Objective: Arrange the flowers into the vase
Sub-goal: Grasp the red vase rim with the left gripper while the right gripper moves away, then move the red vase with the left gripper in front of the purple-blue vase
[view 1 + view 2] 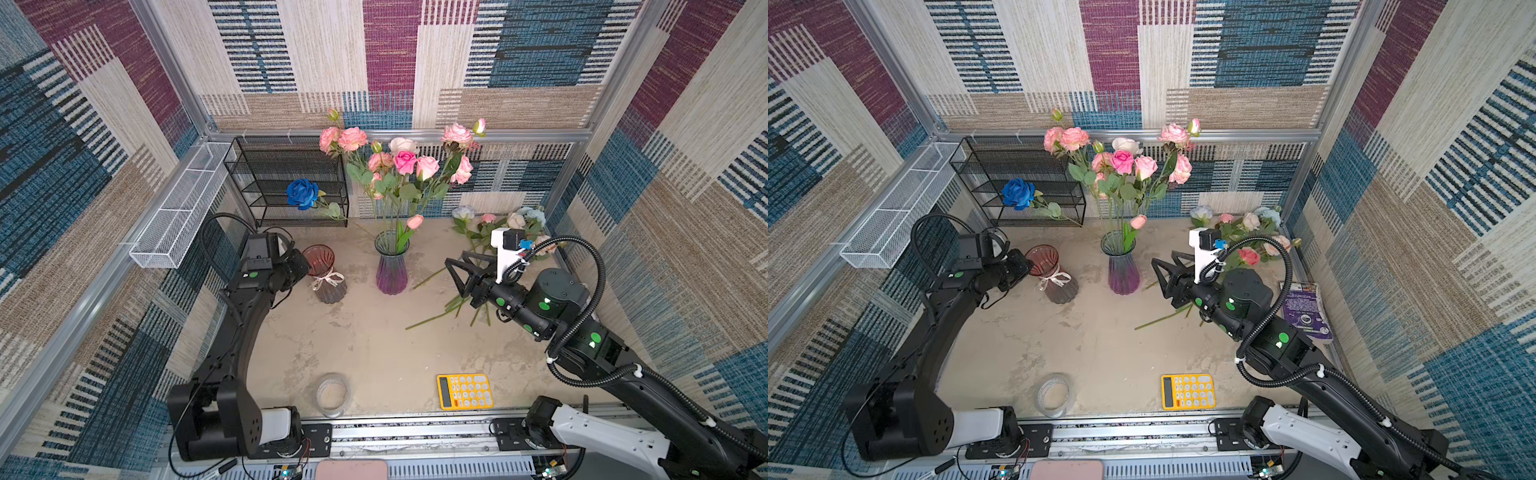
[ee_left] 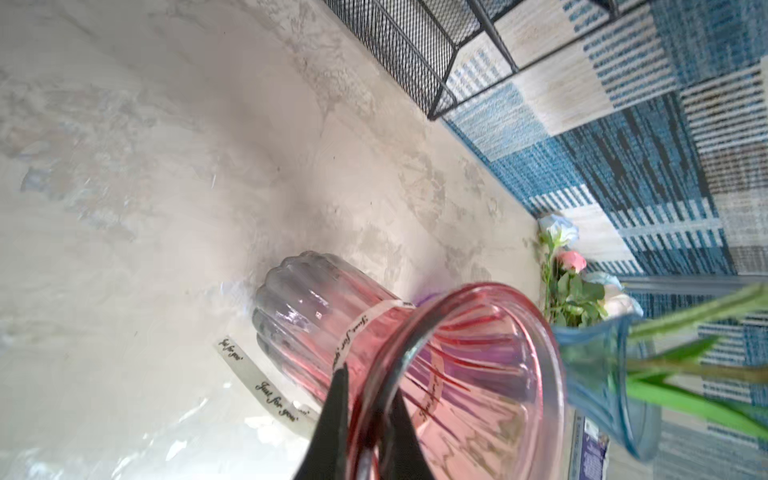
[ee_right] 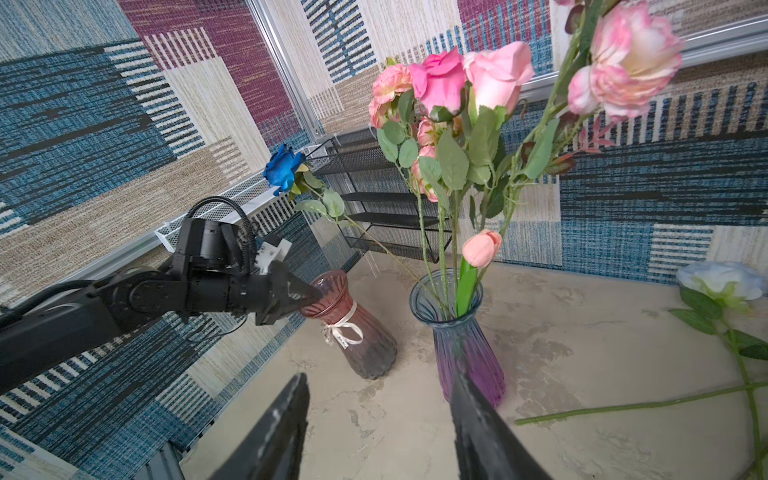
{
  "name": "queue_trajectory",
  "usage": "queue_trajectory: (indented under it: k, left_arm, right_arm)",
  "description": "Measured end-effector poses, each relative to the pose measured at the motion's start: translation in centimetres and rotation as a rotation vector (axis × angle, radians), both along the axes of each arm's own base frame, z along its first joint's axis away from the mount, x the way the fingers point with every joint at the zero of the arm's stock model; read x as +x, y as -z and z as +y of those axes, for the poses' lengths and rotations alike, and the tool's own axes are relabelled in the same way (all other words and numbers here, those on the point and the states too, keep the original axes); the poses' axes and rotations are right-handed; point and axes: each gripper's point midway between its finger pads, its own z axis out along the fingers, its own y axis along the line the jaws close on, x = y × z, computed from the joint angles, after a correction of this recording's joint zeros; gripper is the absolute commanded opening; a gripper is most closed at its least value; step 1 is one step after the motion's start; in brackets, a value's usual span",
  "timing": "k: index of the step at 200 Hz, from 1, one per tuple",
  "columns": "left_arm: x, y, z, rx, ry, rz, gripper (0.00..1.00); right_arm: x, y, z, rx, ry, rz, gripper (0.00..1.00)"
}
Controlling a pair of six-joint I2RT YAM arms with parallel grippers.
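Observation:
A purple-and-blue glass vase [image 1: 392,270] [image 1: 1123,272] [image 3: 461,345] stands mid-table and holds several pink, peach and white flowers [image 1: 405,162]. A deep blue rose [image 1: 302,193] [image 3: 284,168] leans far out of it toward the rack. More flowers [image 1: 515,222] lie at the back right, with long stems [image 3: 623,407] on the table. A red ribbon-tied glass vase [image 1: 326,282] [image 2: 316,316] leans beside the purple one. My left gripper [image 2: 368,415] [image 3: 309,297] is shut on its rim, one finger inside and one outside. My right gripper [image 1: 455,257] [image 3: 379,376] hangs open and empty over the loose stems, right of the purple vase.
A black mesh rack [image 1: 286,178] stands at the back left, and a white mesh basket [image 1: 183,208] hangs on the left wall. Near the front edge lie a clear tape roll [image 1: 332,395] and a yellow calculator [image 1: 464,391]. A purple book [image 1: 1306,305] lies by the right wall.

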Motion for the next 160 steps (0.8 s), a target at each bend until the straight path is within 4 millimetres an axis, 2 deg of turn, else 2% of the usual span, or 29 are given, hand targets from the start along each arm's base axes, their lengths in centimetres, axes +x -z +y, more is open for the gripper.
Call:
queue_trajectory:
  k: [36, 52, 67, 97, 140, 160]
  left_arm:
    - [-6.4, -0.9, -2.6, 0.010, 0.096, 0.010, 0.00]
    - [-8.9, -1.2, -5.0, 0.006, 0.178, 0.012, 0.00]
    - [-10.3, -1.5, -7.7, 0.004, 0.270, 0.013, 0.00]
    - [-11.1, -1.1, -12.1, -0.008, 0.401, 0.052, 0.00]
    - [-11.1, 1.6, -14.9, 0.050, 0.456, 0.132, 0.00]
    - [-11.0, 1.6, -16.6, 0.043, 0.491, 0.126, 0.00]
  right_arm:
    - [-0.2, 0.8, -0.5, -0.006, 0.015, 0.005, 0.57]
    - [-0.2, 1.2, -0.7, -0.009, 0.018, 0.008, 0.58]
    - [-0.3, 1.7, -0.7, -0.015, 0.018, 0.015, 0.58]
    - [-0.3, 2.4, -0.8, -0.016, 0.020, 0.034, 0.58]
    - [-0.5, 2.6, -1.6, -0.010, 0.045, 0.043, 0.58]
    - [-0.4, 2.8, -1.7, -0.011, 0.052, 0.050, 0.58]
